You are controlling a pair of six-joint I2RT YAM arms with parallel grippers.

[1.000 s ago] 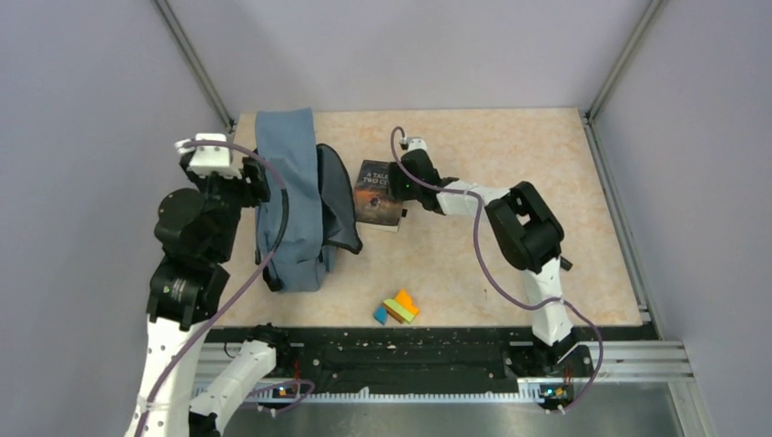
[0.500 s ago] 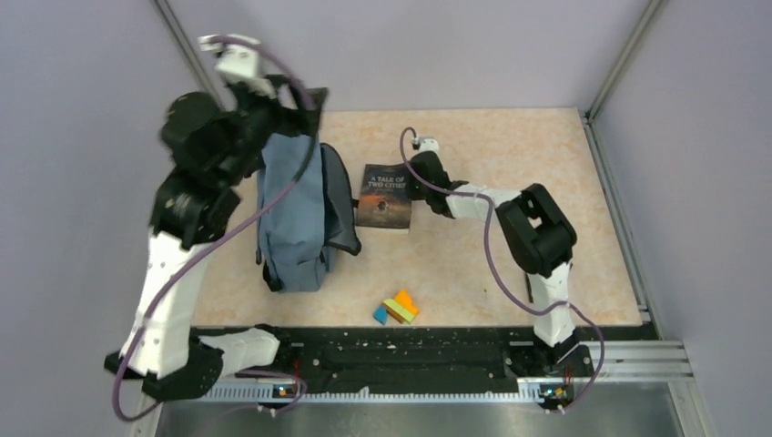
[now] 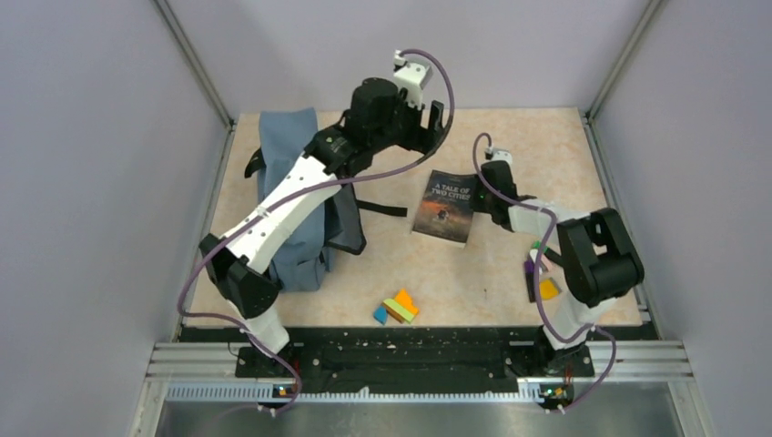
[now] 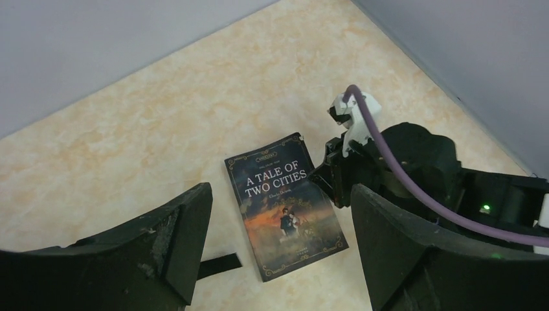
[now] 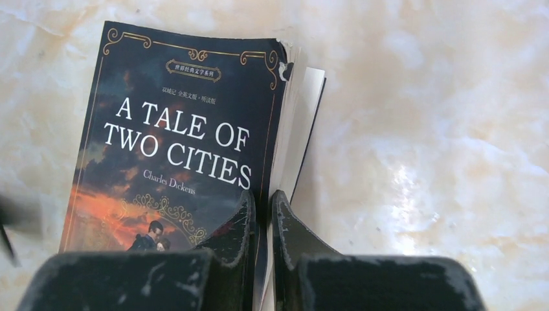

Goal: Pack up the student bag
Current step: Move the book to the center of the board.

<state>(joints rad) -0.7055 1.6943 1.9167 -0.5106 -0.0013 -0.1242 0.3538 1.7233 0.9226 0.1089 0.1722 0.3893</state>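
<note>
The student bag, slate-blue fabric with a dark open mouth, lies at the left of the table. A dark paperback, "A Tale of Two Cities", lies flat at mid-table to the right of the bag. My right gripper is shut on the book, pinching the front cover at its page-side edge. In the top view the right gripper sits at the book's right side. My left gripper hovers open above the book, touching nothing; the left gripper is near the back wall.
One black bag strap trails on the table toward the book. A cluster of coloured blocks lies near the front edge. More coloured pieces sit beside the right arm. Grey walls close in the back and both sides.
The left arm swung from the bag's left side across to the right, above the book, opening wider. The right gripper shut on the book's edge and dragged it rightward, away from the bag.
</note>
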